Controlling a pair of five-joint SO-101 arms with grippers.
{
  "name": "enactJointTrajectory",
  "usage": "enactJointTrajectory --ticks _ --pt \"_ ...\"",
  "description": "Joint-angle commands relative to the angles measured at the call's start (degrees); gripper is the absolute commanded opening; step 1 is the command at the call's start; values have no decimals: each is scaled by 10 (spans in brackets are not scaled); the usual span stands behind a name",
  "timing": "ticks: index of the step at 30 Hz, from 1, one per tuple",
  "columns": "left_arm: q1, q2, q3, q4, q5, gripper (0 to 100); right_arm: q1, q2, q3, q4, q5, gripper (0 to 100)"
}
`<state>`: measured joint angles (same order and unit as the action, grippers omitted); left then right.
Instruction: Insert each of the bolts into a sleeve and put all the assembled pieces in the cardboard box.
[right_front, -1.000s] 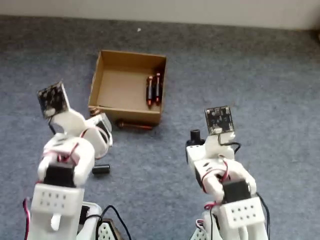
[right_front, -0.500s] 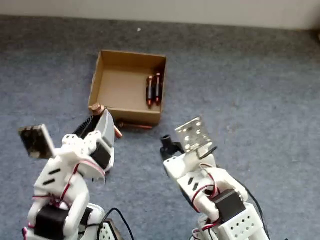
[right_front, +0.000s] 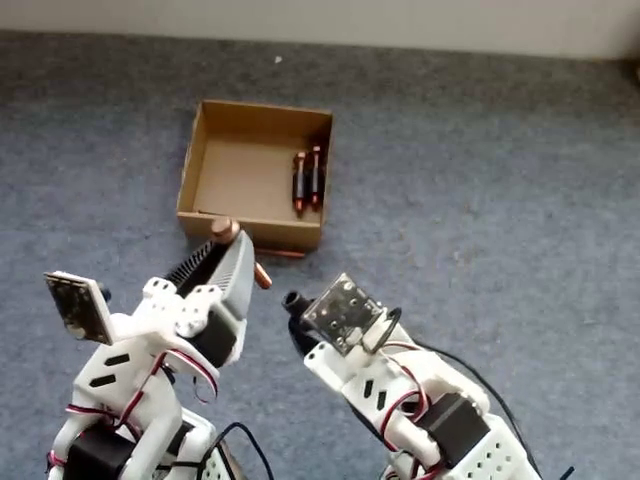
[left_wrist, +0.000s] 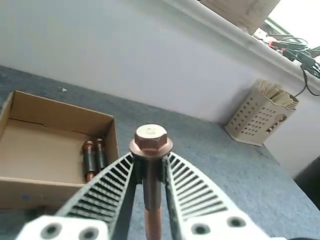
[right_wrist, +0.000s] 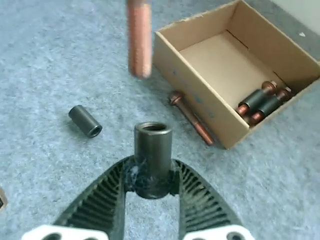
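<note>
The cardboard box stands open on the counter ahead of both arms, within reach of either. It already holds two assembled pieces, lying side by side against one wall.

The left gripper has its fingers clenched on a copper bolt just under the hex head. That grip leaves the threaded end bare below them, ready for insertion. The right gripper grasps a dark sleeve by its lower end, with the open bore turned up to receive the bolt. In the right wrist view the bolt's tip hangs above and apart from the sleeve's mouth, so I judge the two are not yet lined up.

A second bolt lies just beside the box's outer wall. A second sleeve lies on its side near it. Both probably wait for the next pairing.

The counter is covered in grey, carpet-like fabric, which likely keeps round parts from rolling. A plain white wall runs behind it, and a cream slotted holder stands at its foot.
</note>
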<state>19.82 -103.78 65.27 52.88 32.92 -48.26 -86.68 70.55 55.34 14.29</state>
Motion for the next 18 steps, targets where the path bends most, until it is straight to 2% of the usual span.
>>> enactJointTrajectory --ticks 1,13,18 --pt "25 -7 -3 -16 -4 6 -12 -13 -23 -37 13 5" --pt "32 -7 12 0 -4 6 -12 -13 -23 -116 14 5" --pt "101 -7 13 51 2 6 -12 -13 -23 -138 14 5"
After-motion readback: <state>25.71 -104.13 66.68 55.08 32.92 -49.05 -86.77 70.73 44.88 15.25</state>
